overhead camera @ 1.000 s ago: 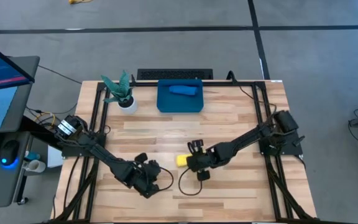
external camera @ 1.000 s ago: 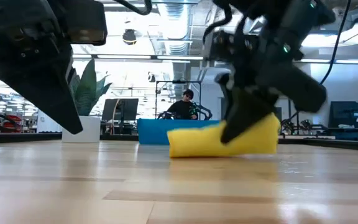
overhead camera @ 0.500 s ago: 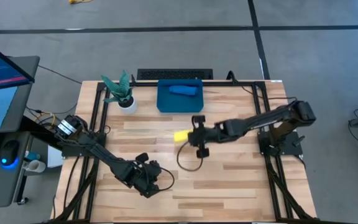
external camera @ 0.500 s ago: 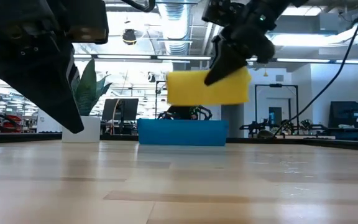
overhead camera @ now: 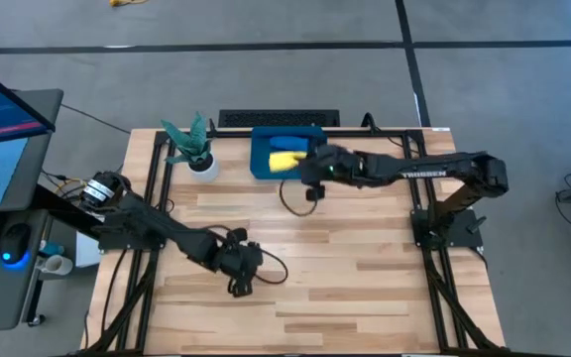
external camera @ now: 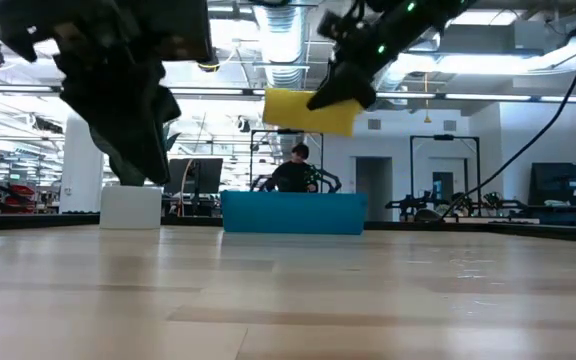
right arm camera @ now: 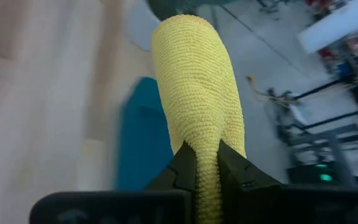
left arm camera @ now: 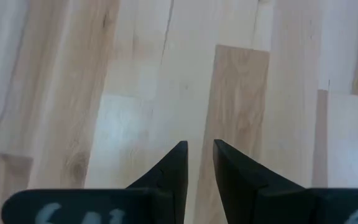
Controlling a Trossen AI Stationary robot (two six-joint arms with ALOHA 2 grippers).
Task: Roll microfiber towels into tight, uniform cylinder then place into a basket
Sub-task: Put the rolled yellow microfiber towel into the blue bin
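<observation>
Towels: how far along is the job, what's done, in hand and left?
Done: the blue towel lies rolled in the basket. In hand: the right end effector holds the rolled yellow towel in the air above the basket. Left: lowering and releasing it. The left end effector waits empty over the table's near side.

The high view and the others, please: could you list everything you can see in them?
yellow towel: one, rolled, held in the air over the basket
blue towel: one, in the basket
basket: one, teal, table's far edge
plant pot: one, white, left of the basket
table: one, light wood
person: one, beyond the table
right gripper: shut on the yellow towel
left gripper: near front edge, empty, jaws slightly apart
</observation>
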